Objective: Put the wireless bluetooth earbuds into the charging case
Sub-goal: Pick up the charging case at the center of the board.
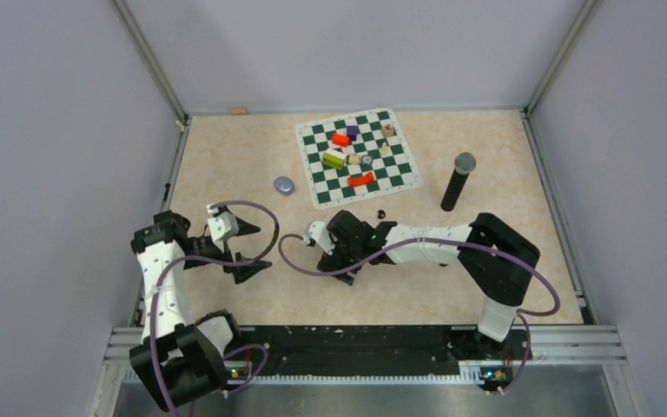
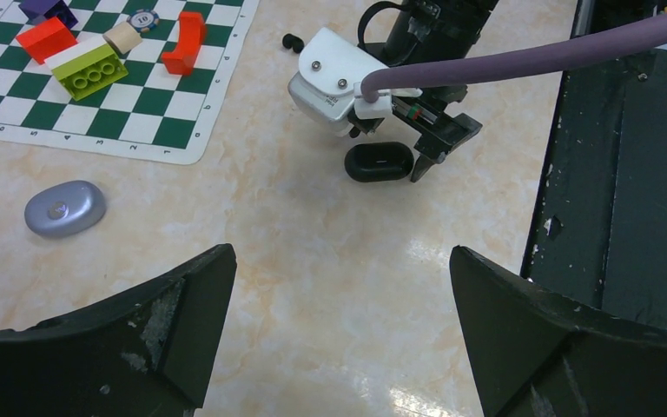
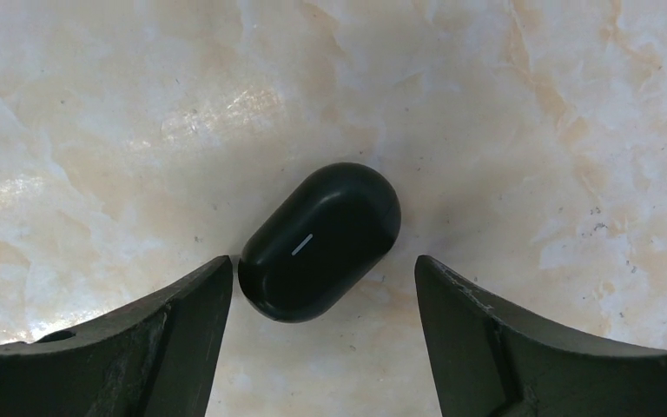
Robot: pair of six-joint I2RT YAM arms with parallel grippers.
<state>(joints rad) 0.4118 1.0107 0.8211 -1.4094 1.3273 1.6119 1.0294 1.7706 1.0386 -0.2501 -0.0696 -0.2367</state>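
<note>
right gripper wide, empty, straddling black charging case toward worktop's near edge | left gripper wide, empty | risk: askew case may spin out as jaws close

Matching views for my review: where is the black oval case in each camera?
Top external: not distinguishable; the right gripper covers that spot.
Left wrist: black oval case upper centre, at that gripper's tips.
Right wrist: centre frame, between its open jaws.
Shared landmark: the right gripper.
</note>
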